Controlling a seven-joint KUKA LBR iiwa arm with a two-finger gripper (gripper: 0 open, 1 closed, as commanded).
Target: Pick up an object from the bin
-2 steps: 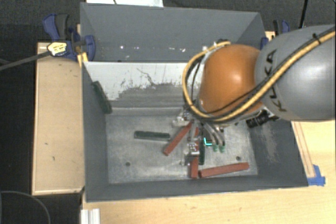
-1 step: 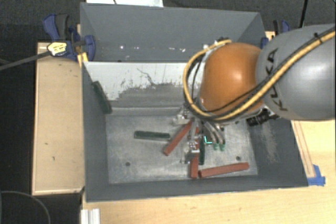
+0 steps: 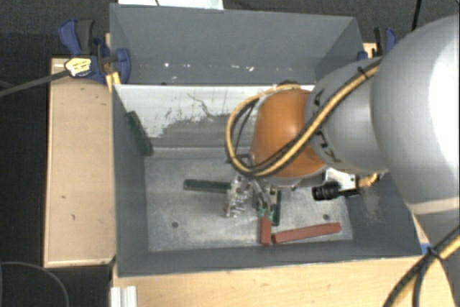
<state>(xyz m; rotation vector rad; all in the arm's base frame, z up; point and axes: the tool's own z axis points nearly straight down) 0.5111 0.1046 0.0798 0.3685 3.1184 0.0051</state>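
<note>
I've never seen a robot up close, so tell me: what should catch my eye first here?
The big grey arm with its orange wrist cover reaches in from the right, its gripper low over the middle of the bin. A dark green stick lies just left of it, a red-brown bar at the front right.

My gripper (image 3: 243, 203) is hanging over the bin's (image 3: 172, 228) mid-floor. A thin stick (image 3: 205, 185) is lying just left of it; a long bar (image 3: 307, 231) is lying nearer the front, to its right; a slab (image 3: 139, 133) is leaning against the left wall.
</note>
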